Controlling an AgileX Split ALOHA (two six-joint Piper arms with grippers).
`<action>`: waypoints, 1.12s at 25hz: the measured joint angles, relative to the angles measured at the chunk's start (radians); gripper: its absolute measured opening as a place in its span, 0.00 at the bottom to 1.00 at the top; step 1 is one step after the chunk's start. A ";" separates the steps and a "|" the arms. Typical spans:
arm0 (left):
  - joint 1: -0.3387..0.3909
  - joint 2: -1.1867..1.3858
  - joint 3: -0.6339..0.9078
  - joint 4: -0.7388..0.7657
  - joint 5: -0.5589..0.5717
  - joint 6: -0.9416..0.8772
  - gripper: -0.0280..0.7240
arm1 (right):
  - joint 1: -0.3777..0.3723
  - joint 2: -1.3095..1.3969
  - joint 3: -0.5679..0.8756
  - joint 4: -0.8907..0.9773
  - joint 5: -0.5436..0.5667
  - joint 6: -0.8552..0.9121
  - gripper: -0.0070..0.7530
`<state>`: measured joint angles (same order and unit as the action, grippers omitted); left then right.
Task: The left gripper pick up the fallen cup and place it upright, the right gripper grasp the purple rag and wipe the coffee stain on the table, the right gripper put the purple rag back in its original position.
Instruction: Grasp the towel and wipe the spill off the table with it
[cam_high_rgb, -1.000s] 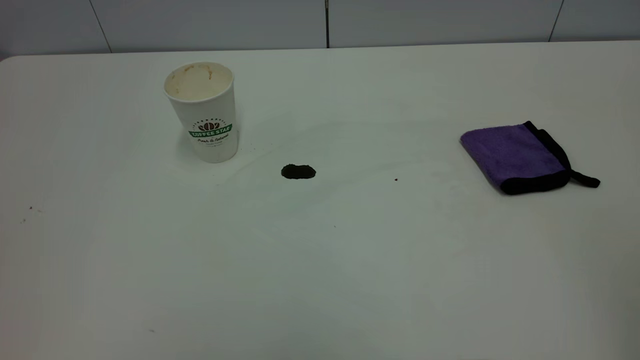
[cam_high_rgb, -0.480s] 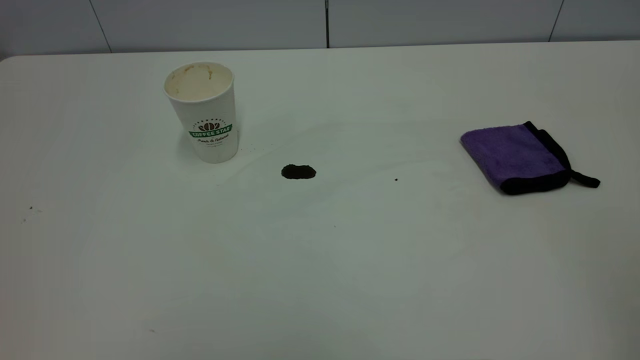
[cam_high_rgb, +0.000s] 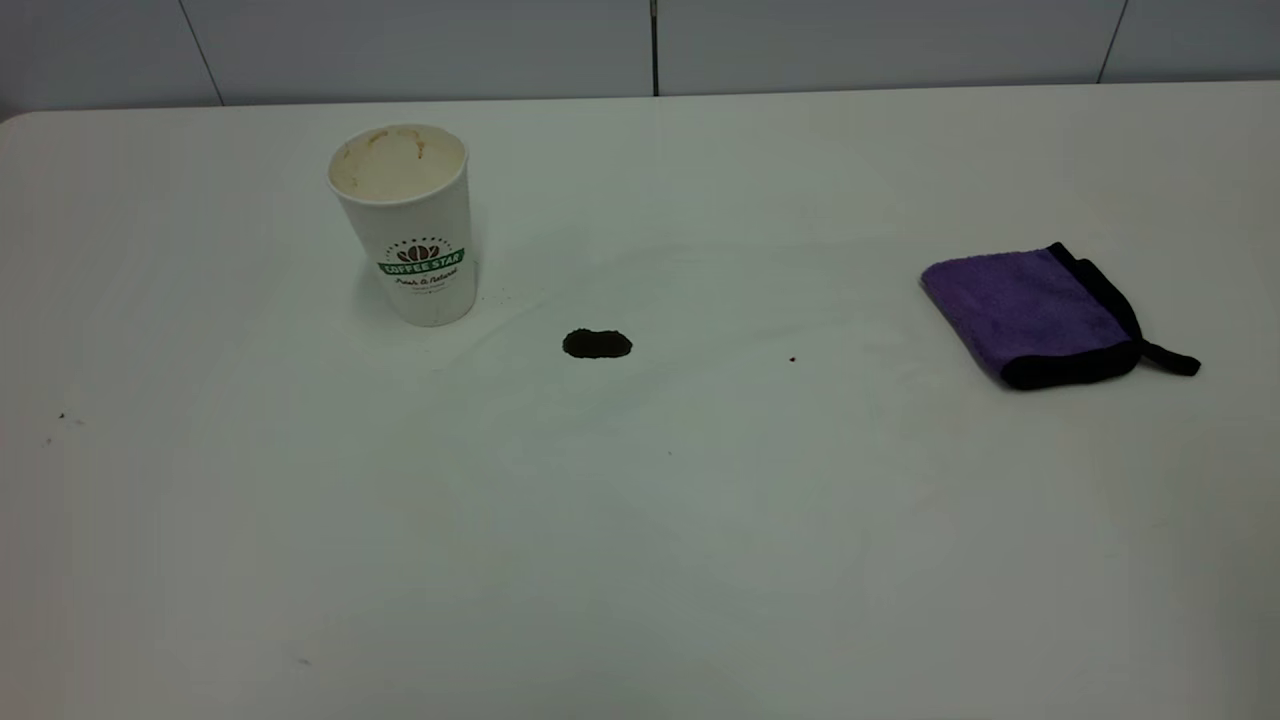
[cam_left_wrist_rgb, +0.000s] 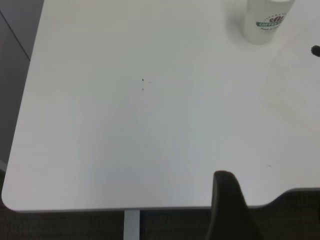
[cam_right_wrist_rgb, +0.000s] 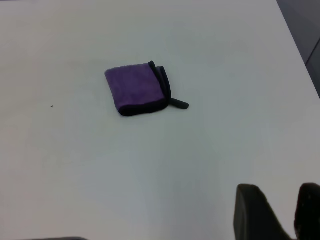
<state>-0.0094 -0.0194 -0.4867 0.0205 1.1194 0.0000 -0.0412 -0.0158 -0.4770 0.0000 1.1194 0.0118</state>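
Note:
The white cup (cam_high_rgb: 405, 222) with the green band stands upright at the table's back left, its stained mouth facing up; it also shows in the left wrist view as the cup (cam_left_wrist_rgb: 265, 22). The coffee stain (cam_high_rgb: 597, 343), a dark oval, lies to the right of the cup and in front of it. The purple rag (cam_high_rgb: 1035, 315) lies folded flat at the right, its black loop tab pointing right. In its own view my right gripper (cam_right_wrist_rgb: 280, 205) hangs well short of the rag (cam_right_wrist_rgb: 137, 90), slightly open and empty. My left gripper (cam_left_wrist_rgb: 227, 200) hangs past the table's edge, far from the cup.
The white table (cam_high_rgb: 640, 520) carries a few tiny dark specks, one (cam_high_rgb: 792, 358) between stain and rag. A grey wall runs behind the far edge. Neither arm shows in the exterior view.

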 joint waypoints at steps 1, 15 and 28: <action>0.000 0.000 0.000 0.000 0.000 0.000 0.65 | 0.000 0.000 0.000 0.000 0.000 0.000 0.32; 0.000 0.000 0.000 0.000 0.000 0.000 0.65 | 0.000 0.000 0.000 0.000 0.000 0.001 0.32; 0.000 0.000 0.000 0.000 0.000 0.000 0.65 | 0.003 0.616 -0.200 -0.013 -0.212 0.038 0.79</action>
<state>-0.0094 -0.0194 -0.4867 0.0205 1.1194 0.0000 -0.0381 0.6006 -0.6768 -0.0128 0.9070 0.0503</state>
